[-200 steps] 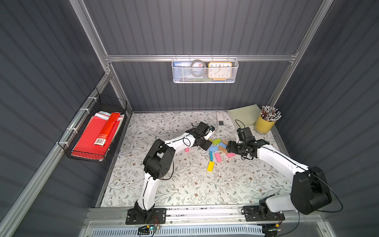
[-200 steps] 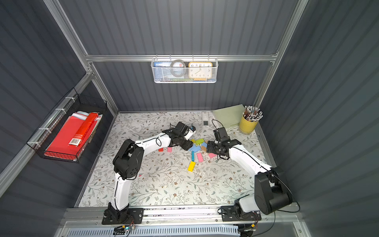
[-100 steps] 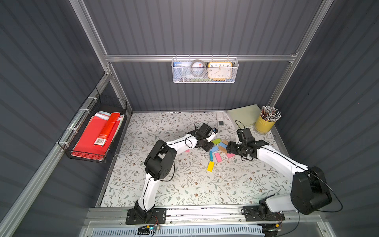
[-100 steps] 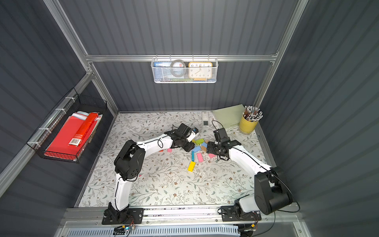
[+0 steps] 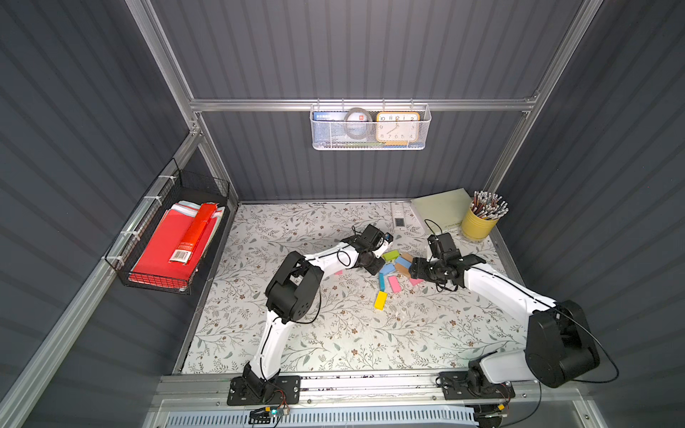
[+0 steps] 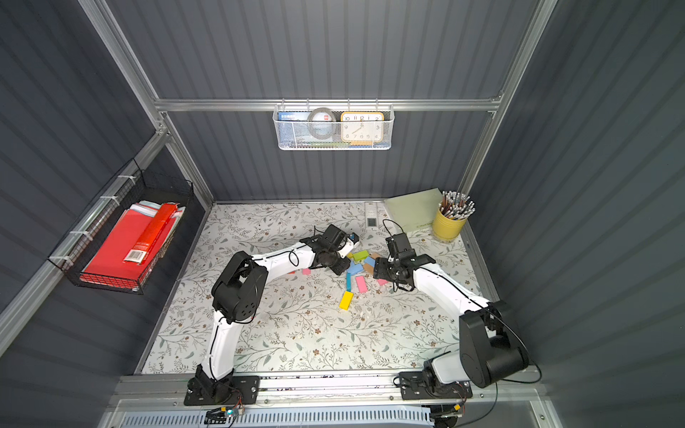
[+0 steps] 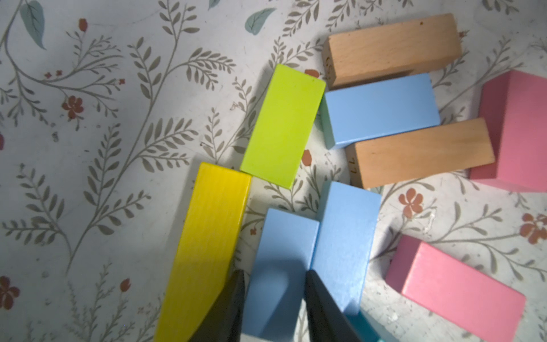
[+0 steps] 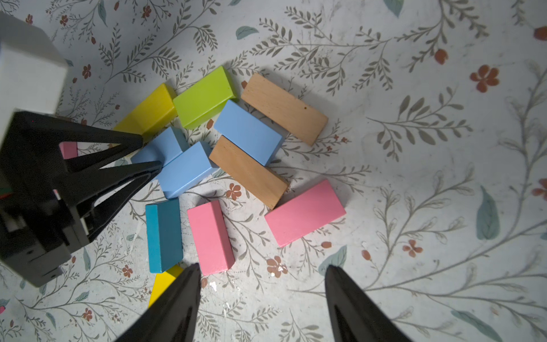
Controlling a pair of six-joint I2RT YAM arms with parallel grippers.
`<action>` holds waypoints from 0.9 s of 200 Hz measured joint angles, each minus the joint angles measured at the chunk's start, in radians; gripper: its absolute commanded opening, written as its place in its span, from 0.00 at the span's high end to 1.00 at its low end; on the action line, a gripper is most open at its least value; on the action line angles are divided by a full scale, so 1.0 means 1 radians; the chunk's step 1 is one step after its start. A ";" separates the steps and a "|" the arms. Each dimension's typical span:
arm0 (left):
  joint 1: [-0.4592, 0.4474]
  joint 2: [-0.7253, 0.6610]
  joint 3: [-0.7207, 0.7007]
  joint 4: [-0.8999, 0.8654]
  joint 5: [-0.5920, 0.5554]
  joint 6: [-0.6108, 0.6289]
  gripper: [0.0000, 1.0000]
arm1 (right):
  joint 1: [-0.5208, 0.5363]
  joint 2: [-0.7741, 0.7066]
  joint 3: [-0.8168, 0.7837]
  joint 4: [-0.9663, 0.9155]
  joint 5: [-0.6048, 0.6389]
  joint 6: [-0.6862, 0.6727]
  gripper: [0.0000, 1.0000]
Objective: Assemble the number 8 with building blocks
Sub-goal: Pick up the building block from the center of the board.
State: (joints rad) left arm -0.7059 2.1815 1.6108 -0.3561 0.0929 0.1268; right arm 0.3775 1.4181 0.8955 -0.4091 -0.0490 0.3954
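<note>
In both top views the building blocks [image 5: 393,267] lie in a loose cluster (scattered at odd angles) on the floral counter [image 5: 333,333], between the two arms.

Left wrist view: the left end effector [image 7: 273,275] is closed narrowly on a light blue block [image 7: 281,245], with a yellow block [image 7: 211,231] just beside it.

Right wrist view: the right end effector [image 8: 262,266] stands wide and holds nothing, over bare counter near a pink block [image 8: 210,237].

Twin-armed robot in white and black.
Left arm [image 5: 330,257], right arm [image 5: 496,285]: white shells, round black joints [image 5: 293,292], pointed black fingers [image 8: 177,305], bolted black base plates [image 5: 263,389].
</note>
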 measured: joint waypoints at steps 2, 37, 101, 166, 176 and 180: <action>0.000 0.000 0.001 0.000 0.000 0.000 0.61 | 0.000 0.000 0.000 0.000 0.000 0.000 0.29; 0.000 0.002 0.002 -0.002 0.015 0.007 0.47 | 0.000 0.000 -0.004 0.002 0.000 -0.001 0.29; -0.003 0.003 0.000 -0.014 0.019 0.015 0.54 | 0.000 0.000 -0.004 0.006 -0.002 -0.003 0.29; -0.014 0.010 0.000 -0.034 0.019 0.017 0.57 | 0.000 0.000 -0.006 0.012 -0.004 -0.003 0.29; -0.016 0.011 0.001 -0.038 0.018 0.017 0.57 | 0.000 0.000 -0.009 0.015 -0.004 -0.003 0.29; -0.019 0.012 0.002 -0.039 0.018 0.017 0.57 | 0.000 0.000 -0.010 0.016 -0.004 -0.003 0.29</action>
State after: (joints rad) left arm -0.7246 2.1933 1.6127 -0.3950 0.1108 0.1440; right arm 0.3775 1.4181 0.8860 -0.3927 -0.0528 0.3920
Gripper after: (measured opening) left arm 0.426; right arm 0.711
